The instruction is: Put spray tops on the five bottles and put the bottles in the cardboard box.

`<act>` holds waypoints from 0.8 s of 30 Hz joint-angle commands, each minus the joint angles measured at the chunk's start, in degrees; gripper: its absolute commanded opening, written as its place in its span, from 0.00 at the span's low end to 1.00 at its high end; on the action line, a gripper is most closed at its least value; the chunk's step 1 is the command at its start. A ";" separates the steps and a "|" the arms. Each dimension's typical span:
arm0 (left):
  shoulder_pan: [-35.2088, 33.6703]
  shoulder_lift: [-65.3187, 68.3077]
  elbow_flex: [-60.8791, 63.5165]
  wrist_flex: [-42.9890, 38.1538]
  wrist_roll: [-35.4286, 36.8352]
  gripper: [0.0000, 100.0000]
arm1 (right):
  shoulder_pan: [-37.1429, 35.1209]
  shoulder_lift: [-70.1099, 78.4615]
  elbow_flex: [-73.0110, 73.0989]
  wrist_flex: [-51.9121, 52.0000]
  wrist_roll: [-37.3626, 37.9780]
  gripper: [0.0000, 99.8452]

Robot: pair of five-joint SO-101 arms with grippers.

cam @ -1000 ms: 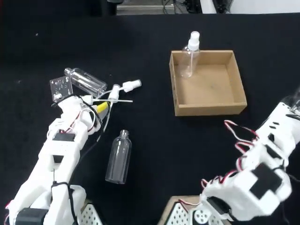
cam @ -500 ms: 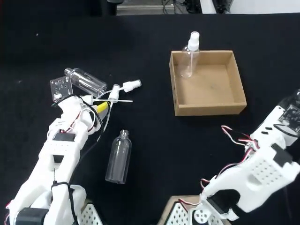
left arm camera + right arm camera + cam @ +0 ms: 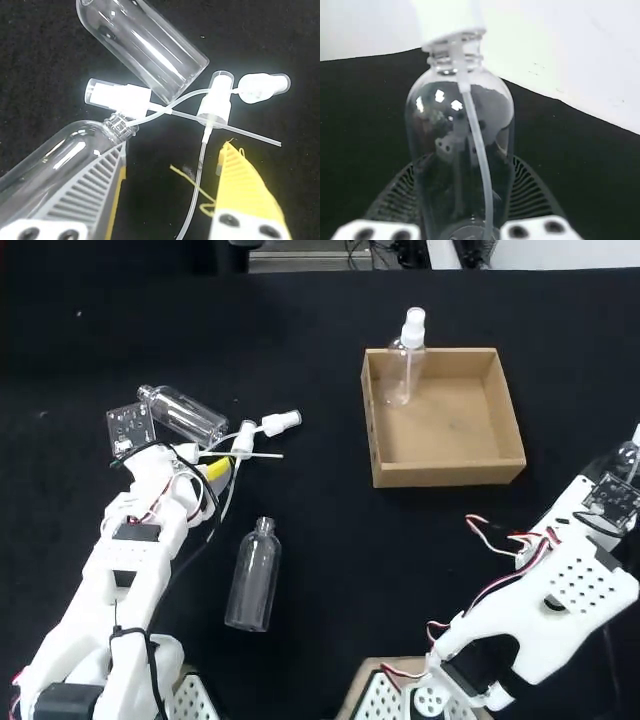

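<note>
Nearest us, one uncapped bottle point(image 3: 253, 575) lies alone on the black desk point(image 3: 340, 540). To the right, the right hand point(image 3: 612, 495) is clenched around a capped bottle point(image 3: 627, 458), held upright low at the desk, well clear of the cardboard box point(image 3: 445, 473); in the right wrist view we see its dip tube running down inside the clear wall point(image 3: 462, 150). On the left, the left hand point(image 3: 172, 165) rests with its jaws spread and grasps nothing. A second bare bottle point(image 3: 60, 155) lies along one jaw, and three loose spray tops point(image 3: 120, 95) point(image 3: 217, 100) point(image 3: 262, 84) lie tangled just ahead of it. A third bare bottle point(image 3: 182, 413) lies beyond them. Farthest, one finished bottle point(image 3: 405, 365) stands in the box's far corner.

We judge the step in hand to be standing the second finished bottle on the desk. The next move calls for settling it on the desk where it is, and only then releasing
</note>
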 commanded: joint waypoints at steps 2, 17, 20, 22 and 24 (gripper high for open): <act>0.84 -1.49 -0.92 -1.32 0.44 0.29 | 1.14 1.01 -2.24 -1.41 0.09 0.02; 0.84 -1.49 -1.01 -1.41 0.44 0.29 | 1.32 3.12 -2.42 -1.58 0.09 0.02; 0.84 -1.49 -1.01 -1.41 0.44 0.29 | 1.41 2.95 -3.74 -6.24 0.35 0.02; 0.75 -1.49 -1.01 -1.41 0.44 0.29 | 1.41 2.95 -5.32 -8.79 0.35 0.02; 0.75 -1.49 -1.01 -1.41 0.44 0.29 | 1.41 3.12 -7.69 -9.32 0.35 0.02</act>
